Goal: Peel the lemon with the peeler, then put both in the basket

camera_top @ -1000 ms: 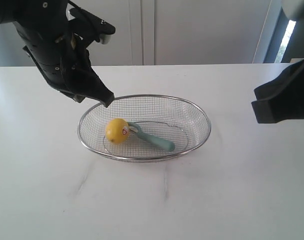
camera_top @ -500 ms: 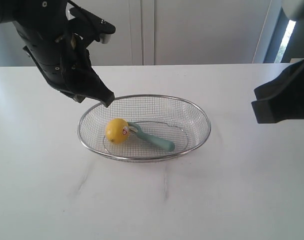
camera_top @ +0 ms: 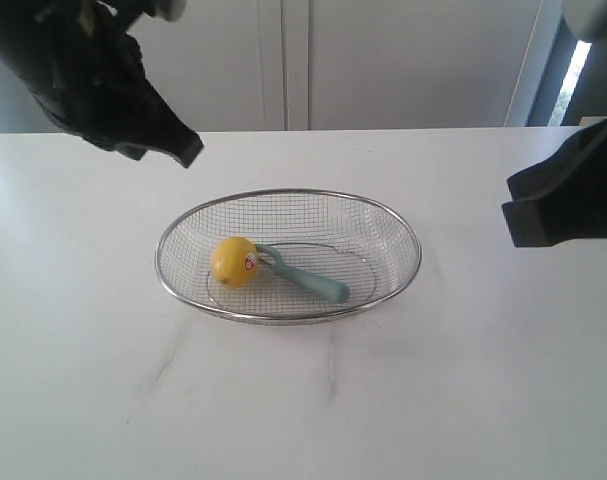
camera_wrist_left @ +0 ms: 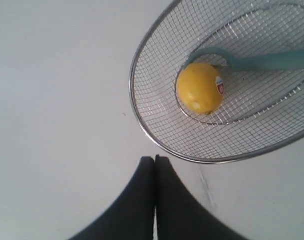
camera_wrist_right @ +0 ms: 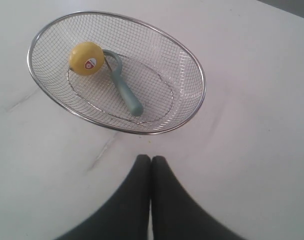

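Dimpled yellow lemon (camera_top: 233, 261) with red-and-white sticker (camera_top: 250, 262) and teal-handled peeler (camera_top: 308, 279) inside wire-mesh basket (camera_top: 288, 192); left hand (camera_wrist_left: 155, 159) and right hand (camera_wrist_right: 150, 158) pinched closed, empty, outside basket.

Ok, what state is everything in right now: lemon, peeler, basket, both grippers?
basket: upright on the table.
peeler: lying flat in the basket.
lemon: in the basket, against the peeler's blade end.
left gripper: shut, empty, outside the basket.
right gripper: shut, empty, outside the basket.

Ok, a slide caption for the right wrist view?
Lemon and teal peeler lie together in the wire basket; the shut right hand hangs clear of it.
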Controlling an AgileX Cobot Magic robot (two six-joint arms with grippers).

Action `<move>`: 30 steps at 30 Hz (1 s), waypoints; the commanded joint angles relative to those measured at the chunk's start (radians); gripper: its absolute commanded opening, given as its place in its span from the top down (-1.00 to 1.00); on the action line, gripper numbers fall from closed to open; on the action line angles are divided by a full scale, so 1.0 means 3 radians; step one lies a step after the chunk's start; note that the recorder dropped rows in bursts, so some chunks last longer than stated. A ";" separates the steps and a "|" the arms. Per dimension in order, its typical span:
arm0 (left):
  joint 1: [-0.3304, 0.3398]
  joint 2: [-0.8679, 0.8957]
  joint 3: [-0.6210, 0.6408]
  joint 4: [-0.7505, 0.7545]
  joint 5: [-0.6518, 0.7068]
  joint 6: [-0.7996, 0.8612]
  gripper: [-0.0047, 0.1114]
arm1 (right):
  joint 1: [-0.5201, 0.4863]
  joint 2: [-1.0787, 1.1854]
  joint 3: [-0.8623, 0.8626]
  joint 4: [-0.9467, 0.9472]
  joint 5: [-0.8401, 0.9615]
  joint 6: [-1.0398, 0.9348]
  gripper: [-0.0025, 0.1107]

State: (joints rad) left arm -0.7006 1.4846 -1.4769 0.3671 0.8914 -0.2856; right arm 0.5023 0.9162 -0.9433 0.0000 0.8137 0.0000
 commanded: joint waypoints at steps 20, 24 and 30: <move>0.1230 -0.2724 0.1679 -0.1547 -0.1517 -0.0033 0.92 | -0.0011 -0.0020 0.0023 0.0000 -0.0001 0.0000 0.96; 0.1410 -0.3229 0.2099 -0.1540 -0.1564 -0.0020 0.92 | -0.0011 -0.0020 0.0023 0.0024 -0.0001 0.0000 0.96; 0.1566 -0.3838 0.2650 -0.1540 -0.1617 -0.0012 0.92 | -0.0011 -0.0020 0.0023 0.0024 -0.0001 0.0000 0.96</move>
State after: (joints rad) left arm -0.2468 0.4053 -0.7452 -0.0847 0.4153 -0.2904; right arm 0.5023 0.9162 -0.9433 0.0000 0.8137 0.0000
